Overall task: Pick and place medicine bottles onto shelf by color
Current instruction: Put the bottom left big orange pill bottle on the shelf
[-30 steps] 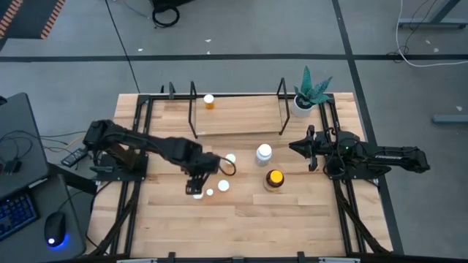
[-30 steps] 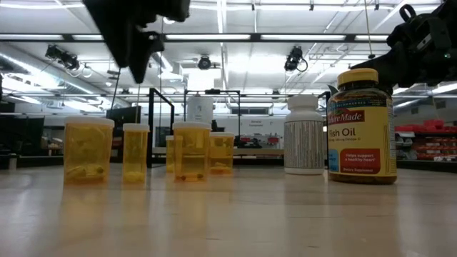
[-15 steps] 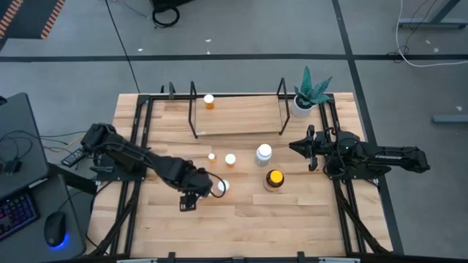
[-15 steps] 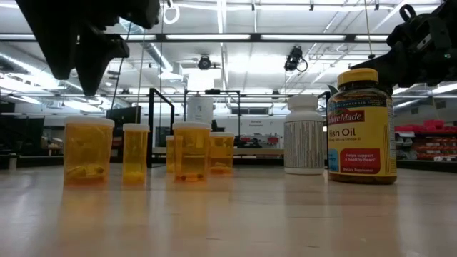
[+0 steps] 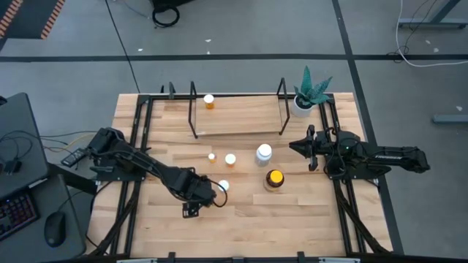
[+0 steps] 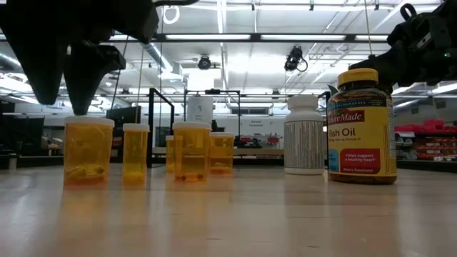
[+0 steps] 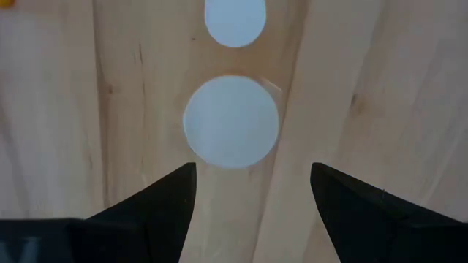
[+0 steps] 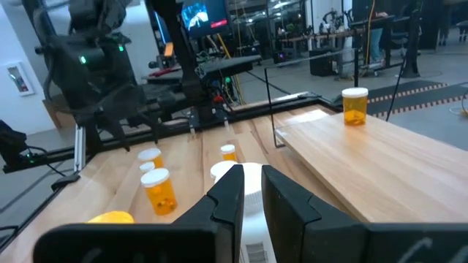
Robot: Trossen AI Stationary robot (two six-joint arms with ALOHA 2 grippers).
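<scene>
My left gripper [image 5: 194,201] hangs open, pointing down, above the nearest small orange bottle [image 6: 88,151]. Its white cap [image 7: 231,122] lies just ahead of the gap between the fingers, untouched. Another white cap [image 7: 234,18] shows beyond it. More orange bottles stand on the table [image 5: 223,185] [image 5: 230,158] [image 5: 212,155], and one [image 5: 209,100] stands on the shelf [image 5: 238,120]. The white bottle [image 5: 263,153] and the amber yellow-capped bottle [image 5: 274,177] stand right of centre. My right gripper [image 5: 301,146] waits at the right, fingers nearly together, pointing at the white bottle [image 8: 252,183].
A potted green plant [image 5: 307,91] stands at the shelf's right end. Black frame rails run along both sides of the table [image 5: 131,212] [image 5: 344,212]. Bare wood lies along the near edge [image 5: 278,226].
My left gripper has moved toward the table's near edge and slightly left, from above the cluster of orange bottles to over the nearest one, and has come lower. It now covers two bottle caps in the high view. No bottle has moved.
</scene>
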